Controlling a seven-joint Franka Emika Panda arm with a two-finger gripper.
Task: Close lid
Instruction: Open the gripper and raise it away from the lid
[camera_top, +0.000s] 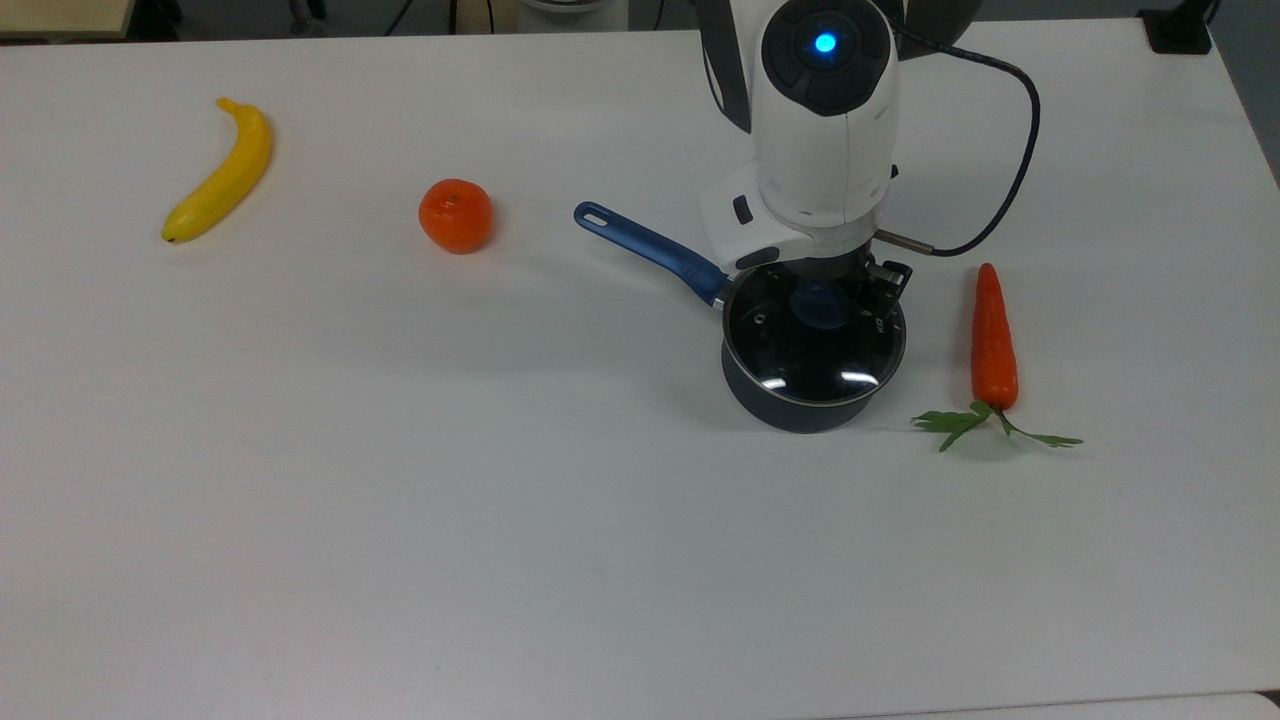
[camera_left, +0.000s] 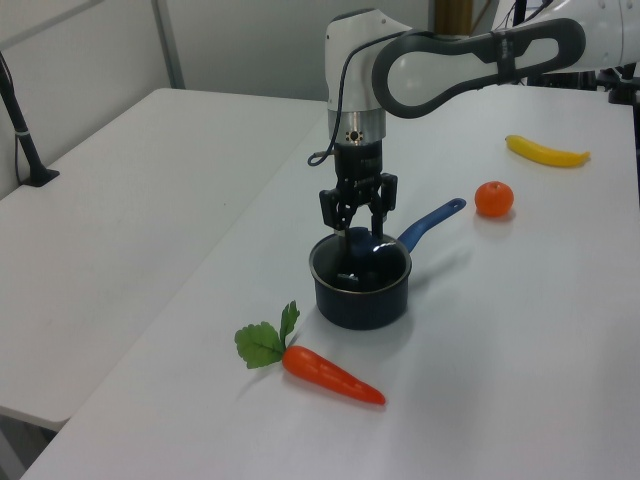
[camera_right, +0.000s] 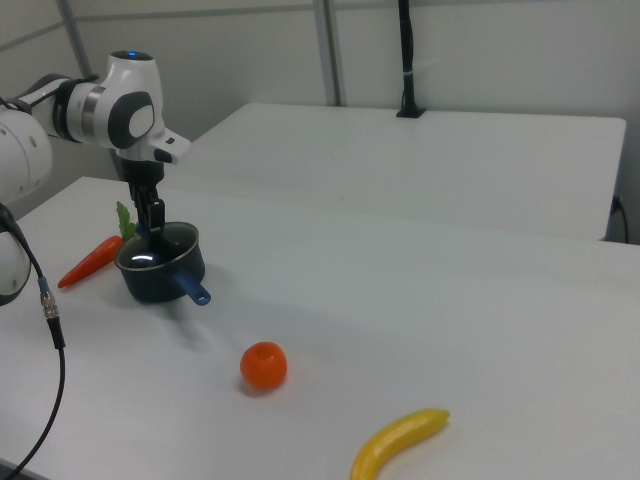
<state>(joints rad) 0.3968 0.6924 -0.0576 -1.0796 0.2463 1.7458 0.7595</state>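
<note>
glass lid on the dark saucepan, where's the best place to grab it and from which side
Grip the round clear glass lid by its blue central knob, coming straight down from above. The lid lies flat on the dark saucepan, so the raised knob is probably the only graspable part; the gripper already stands over it.

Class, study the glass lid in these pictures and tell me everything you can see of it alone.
The lid is round, clear glass with a thin silver metal rim and a blue knob at its centre. It lies level on the dark saucepan, its rim matching the pan's rim all round, so the pan looks closed. Light glints off the glass. The gripper stands upright over the knob, its fingers either side of it; whether they grip it is unclear.
</note>
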